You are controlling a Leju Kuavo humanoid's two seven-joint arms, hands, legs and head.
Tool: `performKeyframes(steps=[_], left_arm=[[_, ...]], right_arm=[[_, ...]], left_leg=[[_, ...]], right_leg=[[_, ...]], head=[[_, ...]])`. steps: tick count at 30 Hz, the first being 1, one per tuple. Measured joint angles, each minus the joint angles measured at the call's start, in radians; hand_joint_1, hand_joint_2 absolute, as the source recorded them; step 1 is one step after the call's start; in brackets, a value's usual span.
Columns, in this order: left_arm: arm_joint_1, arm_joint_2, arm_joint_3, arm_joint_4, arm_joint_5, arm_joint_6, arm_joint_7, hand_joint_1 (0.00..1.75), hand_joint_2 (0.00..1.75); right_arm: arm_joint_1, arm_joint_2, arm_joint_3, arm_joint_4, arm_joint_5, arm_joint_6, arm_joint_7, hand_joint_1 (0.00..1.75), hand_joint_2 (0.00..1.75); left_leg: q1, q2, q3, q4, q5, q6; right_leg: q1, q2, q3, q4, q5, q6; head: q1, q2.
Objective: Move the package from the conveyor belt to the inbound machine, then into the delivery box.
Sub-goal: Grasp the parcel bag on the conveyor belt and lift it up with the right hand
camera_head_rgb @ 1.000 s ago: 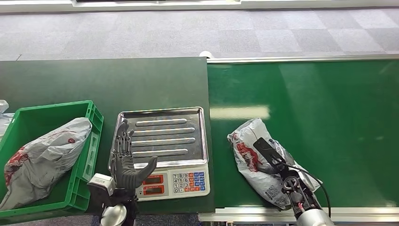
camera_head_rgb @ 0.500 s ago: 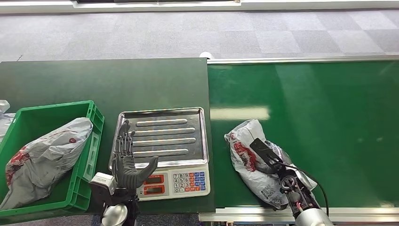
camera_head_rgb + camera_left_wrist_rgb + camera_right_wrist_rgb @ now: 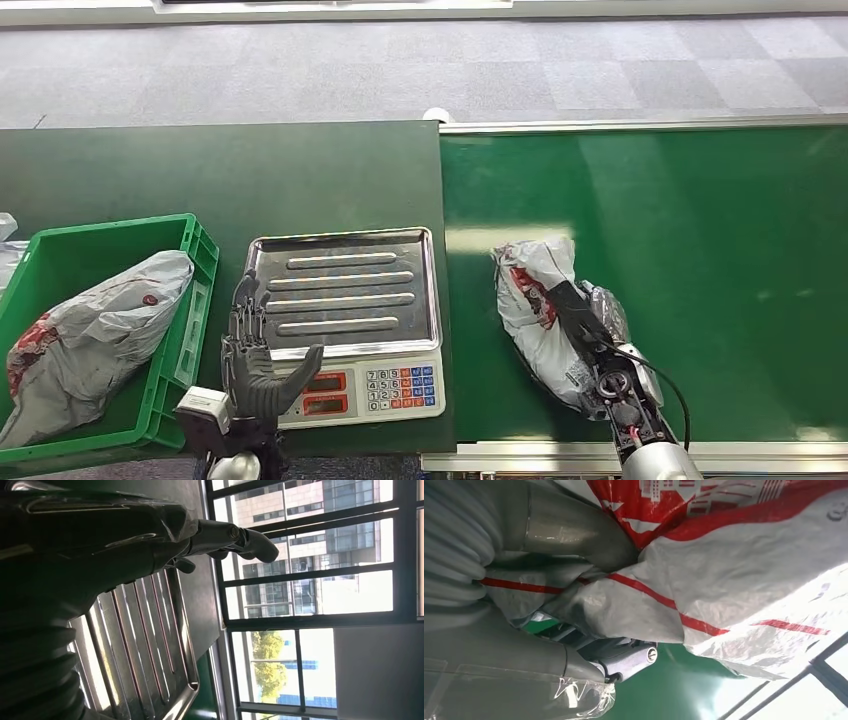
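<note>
A grey and white package [image 3: 545,300] with red print lies on the green conveyor belt [image 3: 700,250], tilted up on one side. My right hand [image 3: 585,335] grips it from the near side; up close the thumb [image 3: 574,530] and fingers [image 3: 624,660] clamp the crinkled bag [image 3: 734,580]. The inbound machine is a scale with a steel tray [image 3: 345,290] and a keypad [image 3: 400,385], standing left of the belt. My left hand [image 3: 252,345] is held upright and open at the tray's near left corner, holding nothing. The green delivery box [image 3: 170,400] at far left holds another grey package [image 3: 95,335].
The scale and box stand on a dark green table [image 3: 220,175]. A metal rail [image 3: 640,125] borders the belt's far edge and another runs along its near edge. Grey carpet lies beyond. Windows [image 3: 310,555] appear behind my left hand's fingers [image 3: 240,535].
My right hand has closed on the package and raised and turned it, so its far end now points away from me. My left hand has drifted slightly left and nearer.
</note>
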State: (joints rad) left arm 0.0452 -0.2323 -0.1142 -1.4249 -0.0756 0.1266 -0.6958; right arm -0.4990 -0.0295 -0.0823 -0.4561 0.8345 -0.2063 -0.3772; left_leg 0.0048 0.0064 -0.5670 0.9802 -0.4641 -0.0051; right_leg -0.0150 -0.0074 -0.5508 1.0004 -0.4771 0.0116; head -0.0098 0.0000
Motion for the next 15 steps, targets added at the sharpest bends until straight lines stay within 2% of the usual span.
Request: performKeyframes(steps=[3,11,13,15], left_arm=[[0.006,0.000,0.003,-0.009,-0.001,-0.002,0.000,0.00,1.75],[0.005,0.000,0.013,-0.011,-0.002,-0.014,0.000,0.00,1.75],[0.005,-0.001,0.015,-0.011,-0.002,-0.014,0.000,0.00,1.75],[0.006,-0.001,0.016,-0.012,-0.002,-0.014,0.000,0.00,1.75]], right_arm=[[0.004,0.008,-0.023,-0.029,-0.010,0.000,-0.025,1.75,1.75],[0.024,0.018,-0.036,-0.045,0.023,0.003,0.006,1.75,1.75],[0.027,0.021,-0.046,-0.054,0.005,-0.026,-0.015,1.75,1.75],[0.037,0.028,-0.071,-0.090,-0.050,-0.075,-0.076,1.75,1.75]], left_leg=[[0.000,0.000,-0.002,0.000,0.000,0.000],[0.000,0.000,-0.004,0.000,0.000,0.000],[0.000,0.000,-0.004,0.000,0.000,0.000],[0.000,0.000,-0.005,0.000,0.000,0.000]], right_leg=[[0.000,0.000,-0.002,0.000,0.000,0.000],[0.000,0.000,-0.004,0.000,0.000,0.000],[0.000,0.000,-0.004,0.000,0.000,0.000],[0.000,0.000,-0.005,0.000,0.000,0.000]], head=[[0.000,0.000],[0.000,0.000],[0.000,0.000],[0.000,0.000]])
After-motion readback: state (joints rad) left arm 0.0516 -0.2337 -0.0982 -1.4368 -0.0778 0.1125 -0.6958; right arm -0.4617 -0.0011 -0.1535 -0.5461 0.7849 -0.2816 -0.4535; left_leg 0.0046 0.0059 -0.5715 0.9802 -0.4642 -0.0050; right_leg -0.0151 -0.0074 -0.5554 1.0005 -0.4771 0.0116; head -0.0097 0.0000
